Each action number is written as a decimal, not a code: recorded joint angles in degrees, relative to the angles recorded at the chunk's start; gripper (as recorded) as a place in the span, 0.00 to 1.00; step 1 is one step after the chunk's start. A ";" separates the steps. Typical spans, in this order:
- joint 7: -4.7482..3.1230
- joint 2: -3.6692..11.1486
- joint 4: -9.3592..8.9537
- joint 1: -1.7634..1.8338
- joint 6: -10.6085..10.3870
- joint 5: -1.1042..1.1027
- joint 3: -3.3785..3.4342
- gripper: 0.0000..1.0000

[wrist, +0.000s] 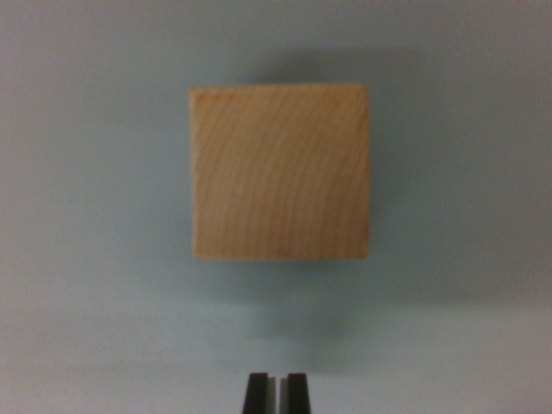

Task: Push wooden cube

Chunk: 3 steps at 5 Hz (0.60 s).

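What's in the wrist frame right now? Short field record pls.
object: wooden cube, one face showing with curved grain
surface: plain pale grey table
gripper: gripper at bottom edge, fingertips nearly together, nothing between them
relation: cube above the gripper in the wrist view, roughly in line, a gap between them
contact: none visible

Plain pale grey-blue surface [86, 172], softly lit

- Just the gripper [276, 392] tips showing at the bottom edge of the wrist view.
- Two dark, near-black fingers [255, 393], flat and squared off on top.
- A pale, thin strip runs between them.
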 joint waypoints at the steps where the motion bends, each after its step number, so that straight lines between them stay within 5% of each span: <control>1: 0.00 0.00 0.00 0.00 0.00 0.00 0.00 0.00; 3: 0.07 -0.08 -1.00 0.00 -0.80 -0.01 0.01 0.00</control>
